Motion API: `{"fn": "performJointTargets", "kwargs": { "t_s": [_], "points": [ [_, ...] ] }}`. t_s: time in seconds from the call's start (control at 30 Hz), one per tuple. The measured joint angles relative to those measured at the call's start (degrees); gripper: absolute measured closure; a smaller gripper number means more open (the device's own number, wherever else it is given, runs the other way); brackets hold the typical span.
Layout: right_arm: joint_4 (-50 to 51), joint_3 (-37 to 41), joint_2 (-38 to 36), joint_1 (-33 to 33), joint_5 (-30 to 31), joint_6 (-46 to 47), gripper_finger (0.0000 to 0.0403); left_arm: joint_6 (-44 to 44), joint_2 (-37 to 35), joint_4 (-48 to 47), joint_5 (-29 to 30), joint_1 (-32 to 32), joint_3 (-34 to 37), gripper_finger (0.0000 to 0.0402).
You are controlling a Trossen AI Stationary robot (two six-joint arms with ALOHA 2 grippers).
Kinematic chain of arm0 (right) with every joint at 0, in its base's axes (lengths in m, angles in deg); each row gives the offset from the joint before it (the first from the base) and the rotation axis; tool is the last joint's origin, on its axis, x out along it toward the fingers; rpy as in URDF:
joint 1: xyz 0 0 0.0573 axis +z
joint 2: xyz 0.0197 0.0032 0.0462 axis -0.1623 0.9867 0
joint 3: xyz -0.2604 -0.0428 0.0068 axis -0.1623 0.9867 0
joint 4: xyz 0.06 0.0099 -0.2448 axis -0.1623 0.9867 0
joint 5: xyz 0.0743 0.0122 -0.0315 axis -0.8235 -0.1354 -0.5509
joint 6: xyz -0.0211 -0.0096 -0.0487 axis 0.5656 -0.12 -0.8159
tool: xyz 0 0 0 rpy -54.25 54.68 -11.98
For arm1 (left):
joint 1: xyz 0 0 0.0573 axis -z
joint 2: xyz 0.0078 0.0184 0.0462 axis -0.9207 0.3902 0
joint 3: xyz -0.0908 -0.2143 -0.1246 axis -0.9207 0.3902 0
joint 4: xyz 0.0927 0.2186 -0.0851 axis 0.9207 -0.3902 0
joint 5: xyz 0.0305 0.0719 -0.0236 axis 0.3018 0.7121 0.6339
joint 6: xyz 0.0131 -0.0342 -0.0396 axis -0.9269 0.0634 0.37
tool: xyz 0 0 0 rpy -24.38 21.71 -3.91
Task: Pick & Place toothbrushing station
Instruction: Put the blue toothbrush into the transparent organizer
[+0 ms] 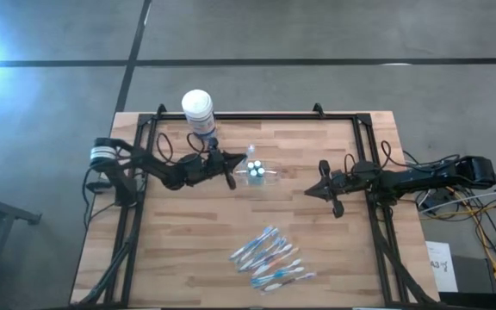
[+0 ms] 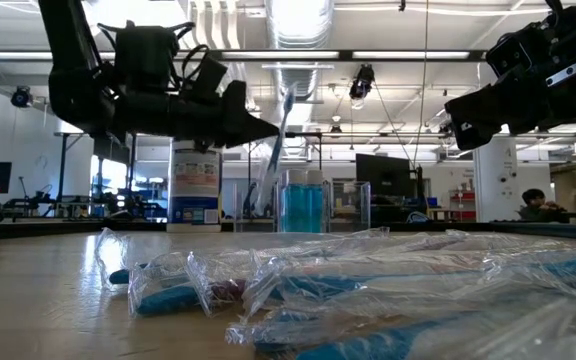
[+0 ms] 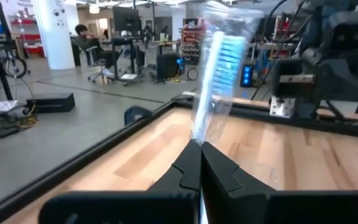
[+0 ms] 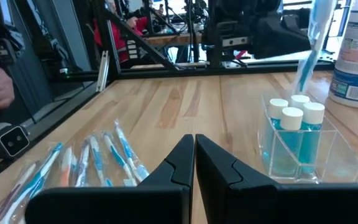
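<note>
A small clear cup (image 1: 257, 170) stands upright mid-table with four white-capped blue tubes (image 4: 295, 111) in it. My left gripper (image 1: 231, 175) is just left of the cup, shut on a wrapped blue-white toothbrush (image 3: 219, 59) that stands nearly upright, bristle head up. It also shows in the low view (image 2: 286, 112). Several more wrapped toothbrushes (image 1: 269, 258) lie flat near the table's front edge. My right gripper (image 1: 320, 191) is shut and empty, right of the cup and above the table. My left gripper pinches the wrapped toothbrush's handle (image 3: 196, 134) between its two fingertips. The fingers come about level from the table's left and lie across the handle. The brush stands nearly upright, head above the fingers. Whether its lower end (image 4: 301, 87) is inside the cup cannot be told.
A bigger white-lidded canister with a blue label (image 1: 198, 112) stands at the far edge, behind my left gripper. Black frame rails (image 1: 136, 215) run along the table's left and right sides. A person (image 3: 87, 38) sits in the room beyond.
</note>
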Motion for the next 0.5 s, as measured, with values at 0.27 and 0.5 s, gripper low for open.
{"fn": "performJointTargets", "kwargs": {
  "t_s": [0.27, 0.5],
  "points": [
    [0.0, 0.0, 0.0, 0.0, 0.0, 0.4, 0.039, 1.6, 2.5, -0.6, 2.0, 0.0, 0.4, 0.0401],
    [0.1, 0.0, 0.0, 0.0, 0.0, 0.8, 0.039, 4.1, 2.7, -0.7, 4.4, 0.0, 3.3, 0.0401]
  ]
}}
